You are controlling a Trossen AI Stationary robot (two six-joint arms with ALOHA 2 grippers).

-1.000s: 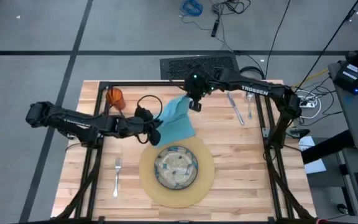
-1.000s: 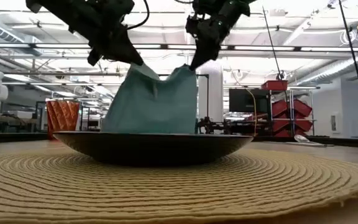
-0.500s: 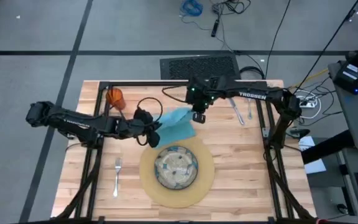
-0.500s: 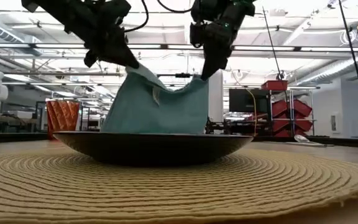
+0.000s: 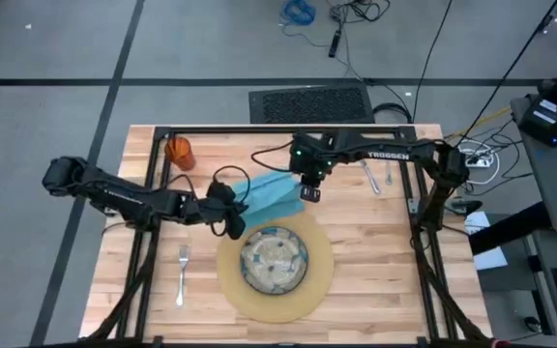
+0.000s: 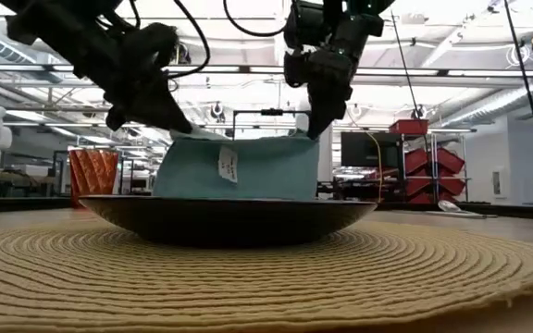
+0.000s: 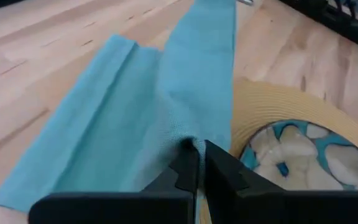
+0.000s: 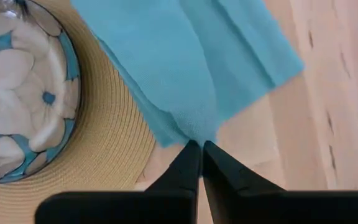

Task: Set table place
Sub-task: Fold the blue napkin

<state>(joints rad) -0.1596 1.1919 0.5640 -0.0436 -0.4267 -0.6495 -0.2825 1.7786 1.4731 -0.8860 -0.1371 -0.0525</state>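
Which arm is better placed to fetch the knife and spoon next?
Right, probably. The knife and spoon lie beside the right gripper, far from the left gripper. Both grippers are pinching the napkin, so it must let go first.

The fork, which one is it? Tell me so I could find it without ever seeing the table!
Start at the wooden table and find the round tan mat with the plate on it. The fork lies alone on bare wood toward the left arm's side of that mat. The other silver cutlery sits far off, near the right arm.
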